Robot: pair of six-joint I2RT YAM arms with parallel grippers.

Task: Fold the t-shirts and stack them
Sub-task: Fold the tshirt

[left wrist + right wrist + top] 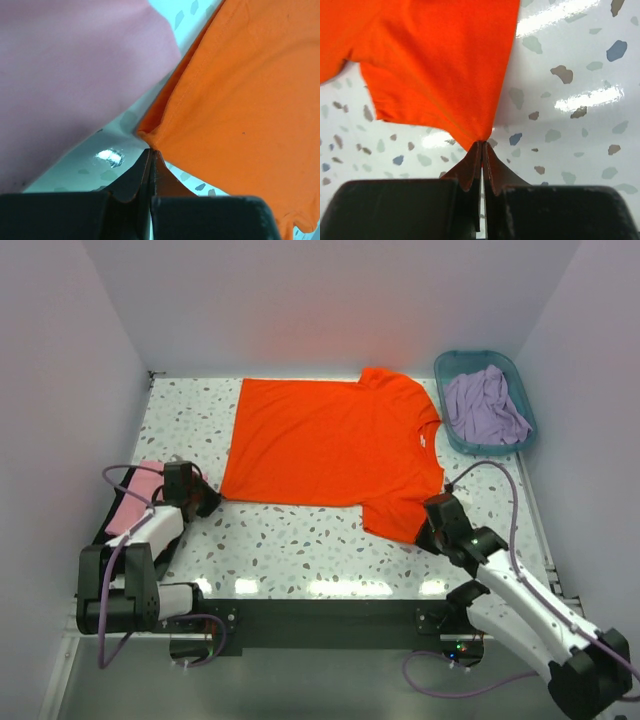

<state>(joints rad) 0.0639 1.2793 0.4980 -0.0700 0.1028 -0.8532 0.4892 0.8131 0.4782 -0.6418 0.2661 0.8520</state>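
Observation:
A bright orange t-shirt (335, 445) lies spread flat on the speckled table, neck to the right with a small white label (426, 439). My left gripper (207, 498) is shut on its near-left hem corner (150, 140), the cloth pinched at the fingertips. My right gripper (425, 535) is shut on the tip of the near sleeve (482, 137), which pulls to a point at the jaws. A folded pink t-shirt (137, 497) lies at the left edge, beside the left gripper, and fills the upper left as the pink t-shirt (70, 80) in the left wrist view. A lavender t-shirt (484, 405) sits crumpled in the basket.
The teal plastic basket (448, 367) stands at the back right corner. Something black (105, 525) lies under the pink shirt at the left edge. White walls enclose the table on three sides. Purple cables loop from both arms.

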